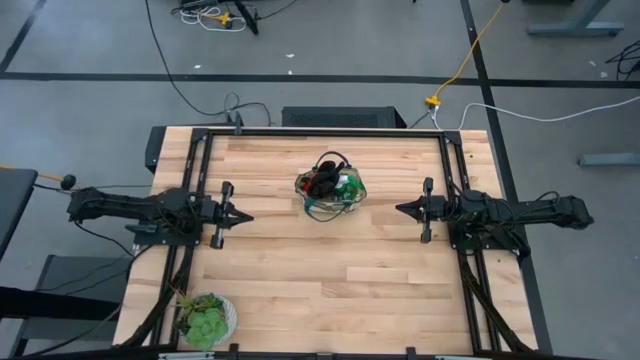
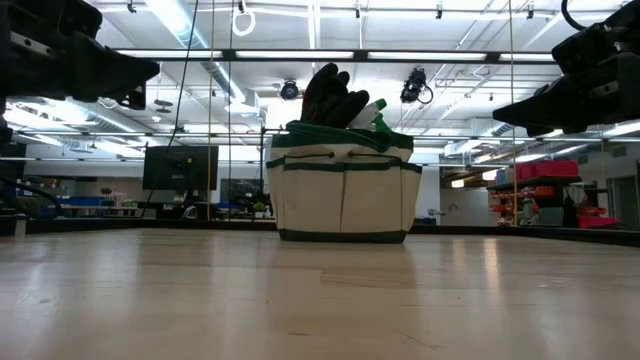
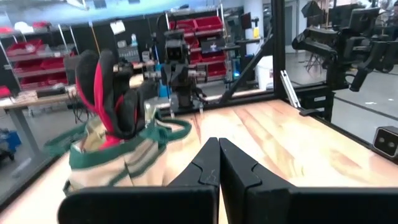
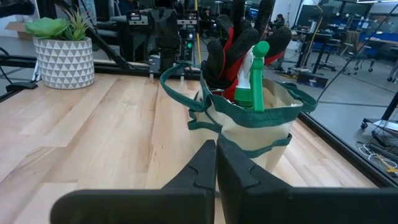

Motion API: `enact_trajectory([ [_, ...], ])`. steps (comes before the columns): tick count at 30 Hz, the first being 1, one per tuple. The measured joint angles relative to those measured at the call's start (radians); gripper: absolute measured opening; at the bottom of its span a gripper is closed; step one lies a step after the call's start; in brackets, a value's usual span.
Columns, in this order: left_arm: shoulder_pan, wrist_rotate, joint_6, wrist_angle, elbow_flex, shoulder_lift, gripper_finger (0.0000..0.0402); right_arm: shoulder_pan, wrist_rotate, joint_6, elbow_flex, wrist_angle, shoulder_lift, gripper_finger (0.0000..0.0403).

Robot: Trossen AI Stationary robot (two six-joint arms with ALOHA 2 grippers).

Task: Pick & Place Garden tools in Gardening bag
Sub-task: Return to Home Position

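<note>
The gardening bag (image 1: 330,190) stands upright near the middle of the tabletop (image 1: 330,290), between the two arms and well apart from both. The left tool (image 1: 243,215) points at the bag from the left side and the right tool (image 1: 401,209) points at it from the right; each is raised above the tabletop, with its fingers pressed together and nothing between them. The bag sits a little toward the far edge from the line joining the two tools, and the right tool is slightly the nearer. The bag is oblong, with its long axis running left to right. The red-and-black gloves (image 2: 333,95) stand out above the bag's rim, and the spray bottle (image 4: 256,81) with its green nozzle leans just beside them inside the bag. Anything lower in the bag cannot be told apart. A succulent (image 1: 207,320) in a pale pot stands at the near left corner, well apart from the bag. Judgement: loading appears complete, and both arms need only settle into their rest pose, with no reach toward the bag.
</note>
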Motion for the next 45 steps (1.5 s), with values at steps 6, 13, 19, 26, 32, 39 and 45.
enact_trajectory([
  [6,0.001,-0.003,-0.014,-0.097,-0.001,-0.06,0.0002,0.0,0.0,0.0,0.0,0.0,0.0,0.0016],
  [13,0.001,-0.003,-0.032,-0.174,-0.001,-0.14,0.0002,0.0,0.0,0.0,0.0,0.0,0.0,0.0016],
  [19,0.0,-0.004,-0.035,-0.186,0.0,-0.155,0.0002,0.0,0.0,0.0,0.0,0.0,0.0,0.0016],
  [26,0.0,-0.002,-0.038,-0.195,0.0,-0.153,0.0016,0.0,0.0,0.0,0.0,0.0,0.0,0.0016],
  [32,0.0,0.002,-0.091,-0.198,-0.001,-0.137,0.0037,0.0,0.0,0.0,0.0,0.0,0.0,0.0016],
  [39,0.0,-0.001,-0.043,-0.185,-0.001,-0.135,0.0041,0.0,0.0,0.0,0.0,0.0,0.0,0.0016],
  [45,0.0,-0.001,-0.043,-0.171,-0.002,-0.135,0.0041,0.0,0.0,0.0,0.0,0.0,0.0,0.0016],
])
